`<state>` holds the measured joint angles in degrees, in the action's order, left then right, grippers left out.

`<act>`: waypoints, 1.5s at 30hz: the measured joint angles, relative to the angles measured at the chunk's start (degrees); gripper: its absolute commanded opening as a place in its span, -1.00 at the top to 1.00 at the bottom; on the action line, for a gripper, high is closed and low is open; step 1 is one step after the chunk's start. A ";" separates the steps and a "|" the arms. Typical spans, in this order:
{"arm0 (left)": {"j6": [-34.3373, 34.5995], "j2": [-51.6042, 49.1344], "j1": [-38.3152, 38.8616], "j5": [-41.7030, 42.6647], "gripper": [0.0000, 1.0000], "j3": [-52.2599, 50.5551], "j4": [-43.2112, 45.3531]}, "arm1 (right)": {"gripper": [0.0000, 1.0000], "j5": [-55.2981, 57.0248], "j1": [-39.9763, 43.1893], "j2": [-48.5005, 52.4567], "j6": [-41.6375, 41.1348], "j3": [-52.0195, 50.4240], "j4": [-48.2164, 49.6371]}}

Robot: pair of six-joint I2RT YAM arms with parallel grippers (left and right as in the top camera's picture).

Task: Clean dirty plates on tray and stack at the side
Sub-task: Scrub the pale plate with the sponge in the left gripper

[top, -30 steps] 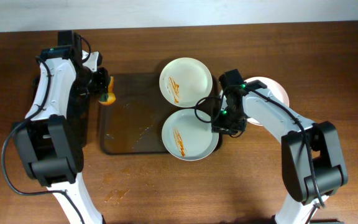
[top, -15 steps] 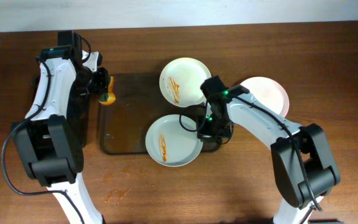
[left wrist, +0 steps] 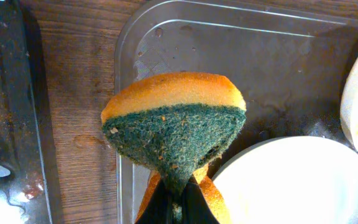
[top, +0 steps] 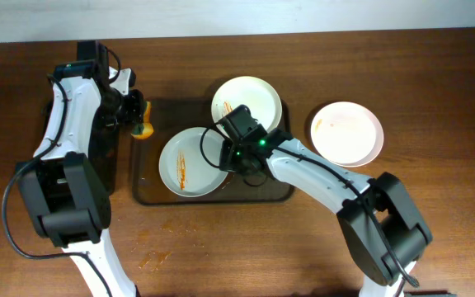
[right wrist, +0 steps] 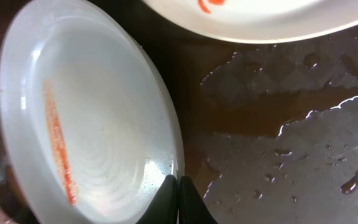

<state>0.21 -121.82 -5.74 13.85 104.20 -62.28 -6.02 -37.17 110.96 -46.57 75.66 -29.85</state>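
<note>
The brown tray [top: 151, 188] lies at the table's middle, wet and smeared. On it a sauce-streaked dirty plate [top: 186, 162] lies left of centre, and my right gripper [top: 224, 158] is shut on its right rim; the right wrist view shows this plate [right wrist: 86, 112] with the closed gripper [right wrist: 179, 185] pinching its edge. A second streaked plate [top: 246, 103] rests over the tray's far right corner. A third plate [top: 347, 132] with a faint smear lies on the table to the right. My left gripper [top: 136, 118] hovers at the tray's far left corner, shut on an orange and green sponge [left wrist: 173, 118].
A black tray [left wrist: 5, 124] sits left of the brown tray, partly under my left arm. Sauce spots [top: 155, 260] mark the wood near the front edge. Water pools on the tray floor [right wrist: 291, 143].
My right gripper closed on the near plate's rim and dragged it left across the tray, from the right end to left of centre. The left arm and sponge stayed put.
</note>
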 measured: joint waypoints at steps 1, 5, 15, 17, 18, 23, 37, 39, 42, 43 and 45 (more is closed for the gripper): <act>0.00 0.00 0.00 0.00 0.98 0.00 0.00 | 0.92 0.07 0.00 1.07 -0.02 0.00 0.00; 0.02 0.00 0.00 0.00 0.98 0.00 -0.02 | 0.70 0.22 0.00 2.05 -0.22 0.00 0.04; 0.00 0.00 0.00 0.02 0.98 0.00 -0.31 | 0.74 0.17 0.00 5.90 -0.39 3.32 -0.07; 0.02 0.00 0.00 0.57 0.98 0.00 -1.16 | 0.88 0.15 0.00 7.19 -0.42 4.63 -0.09; 0.02 0.00 0.00 1.18 0.98 0.00 -1.22 | 0.91 0.11 0.00 8.04 -0.39 5.57 -0.07; 0.02 0.00 1.81 2.89 0.98 0.00 -3.23 | 0.92 -0.90 0.00 10.03 -0.42 7.13 2.71; -2.86 0.76 7.02 -3.17 0.98 -17.81 11.54 | 0.92 -2.47 0.02 10.56 -1.18 7.19 4.15; -4.37 2.19 7.63 -3.58 0.99 -20.24 13.94 | 0.92 -2.49 0.02 10.62 -1.14 7.21 4.15; -5.31 2.38 9.55 -4.02 0.99 -20.46 12.81 | 0.92 -2.49 0.02 10.62 -1.11 7.21 4.15; -5.64 2.38 10.56 -3.04 0.99 -20.48 11.50 | 0.92 -2.45 0.02 10.62 -1.03 7.23 4.02; -7.45 2.36 12.59 2.34 0.99 -20.92 7.89 | 0.92 -2.43 0.17 10.62 -0.92 7.23 3.72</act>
<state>-7.25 -119.46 6.85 16.19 83.29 -54.39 -8.45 -36.99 121.58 -47.48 82.89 -26.13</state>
